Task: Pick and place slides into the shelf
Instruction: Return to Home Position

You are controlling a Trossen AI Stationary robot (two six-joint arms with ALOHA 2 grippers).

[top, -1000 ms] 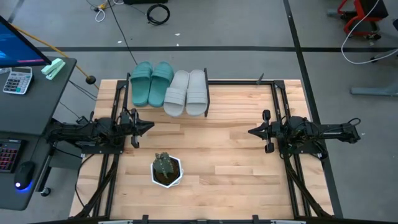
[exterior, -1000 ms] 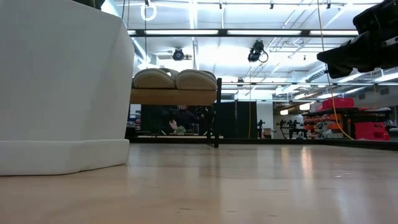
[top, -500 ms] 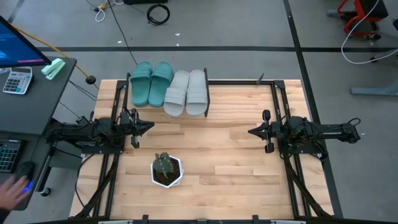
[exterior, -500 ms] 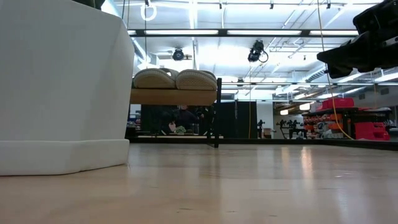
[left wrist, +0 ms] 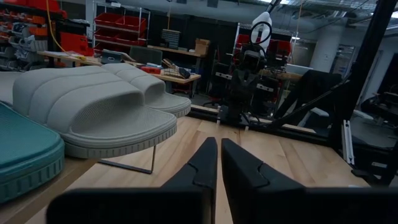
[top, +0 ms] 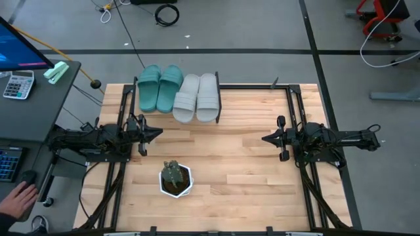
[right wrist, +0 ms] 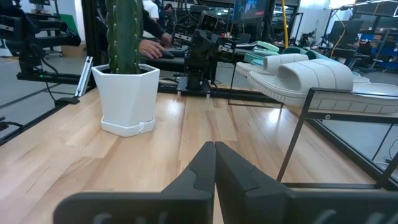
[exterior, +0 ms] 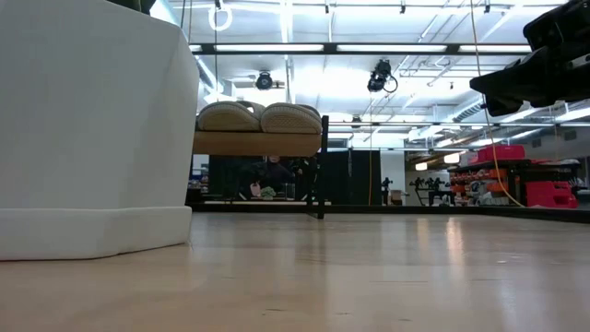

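Two teal slides (top: 159,86) and two light grey slides (top: 197,96) lie side by side on the shelf (top: 218,98), soles down on its wooden board, at the table's far edge. In the low view the grey pair (exterior: 261,117) sits on the board (exterior: 255,143). The left wrist view shows a grey slide (left wrist: 93,109) and a teal one (left wrist: 25,155). My left gripper (top: 157,133) rests shut at the table's left side, pointing right. My right gripper (top: 265,138) rests shut at the right side, pointing left. Neither touches anything.
A small cactus in a white pot (top: 175,179) stands near the table's near edge, left of centre; it fills the low view's left (exterior: 92,129). A desk with a calculator (top: 18,84) stands left of the table. A person's hand (top: 16,200) shows at the lower left.
Both arms have kept still and the slides have not moved. A person's hand has come into view at the lower left, beside the desk, and has shifted a little.
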